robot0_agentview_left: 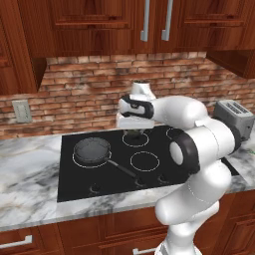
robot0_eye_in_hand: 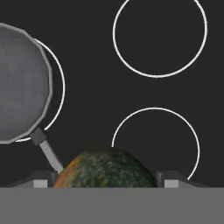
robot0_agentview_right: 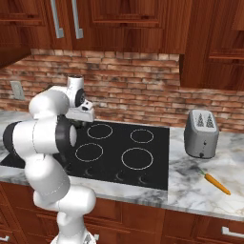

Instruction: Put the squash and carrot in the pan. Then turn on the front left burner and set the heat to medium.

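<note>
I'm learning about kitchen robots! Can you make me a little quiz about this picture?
1. True or false: the carrot lies on the counter near the toaster.
2. What sits between the fingers of the gripper? A) the squash B) a spoon C) a cup
3. Fill in: the pan sits on the front left ____ of the cooktop.

Key: 1 true. 2 A; the gripper looks closed on it above the cooktop. 3 burner; the pan has nothing in it.
</note>
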Controlling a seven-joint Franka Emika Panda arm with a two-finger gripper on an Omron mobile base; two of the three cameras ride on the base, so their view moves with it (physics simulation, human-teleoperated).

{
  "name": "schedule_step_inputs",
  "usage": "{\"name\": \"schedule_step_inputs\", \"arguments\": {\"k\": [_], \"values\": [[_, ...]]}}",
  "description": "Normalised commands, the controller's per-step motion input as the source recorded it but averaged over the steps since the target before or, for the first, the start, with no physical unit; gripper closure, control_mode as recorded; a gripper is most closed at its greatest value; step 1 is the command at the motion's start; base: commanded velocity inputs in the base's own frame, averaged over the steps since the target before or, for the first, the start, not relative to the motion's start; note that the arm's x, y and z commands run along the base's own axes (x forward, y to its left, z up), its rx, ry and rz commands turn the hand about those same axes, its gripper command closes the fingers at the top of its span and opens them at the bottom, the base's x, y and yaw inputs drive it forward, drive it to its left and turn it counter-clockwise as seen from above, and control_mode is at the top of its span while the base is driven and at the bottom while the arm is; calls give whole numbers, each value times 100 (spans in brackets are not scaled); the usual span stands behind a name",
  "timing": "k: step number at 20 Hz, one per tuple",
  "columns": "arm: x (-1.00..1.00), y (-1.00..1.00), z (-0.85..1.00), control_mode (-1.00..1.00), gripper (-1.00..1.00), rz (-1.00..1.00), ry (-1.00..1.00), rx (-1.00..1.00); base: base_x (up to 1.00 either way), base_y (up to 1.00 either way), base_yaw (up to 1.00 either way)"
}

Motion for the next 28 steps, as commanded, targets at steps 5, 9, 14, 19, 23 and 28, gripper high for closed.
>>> {"name": "schedule_step_inputs", "arguments": {"k": [5,9,14,19,23,28], "values": [[0,100,3,-100,100,1,0,0,0,0,0],[0,98,0,-100,100,7,0,0,0,0,0],[2,49,-2,-100,100,4,-1,-1,0,0,0],[37,19,0,-100,100,-2,-1,-5,0,0,0],[56,36,0,-100,100,-7,-3,-8,0,0,0],[25,37,-11,-100,100,-5,0,-4,0,0,0]]}}
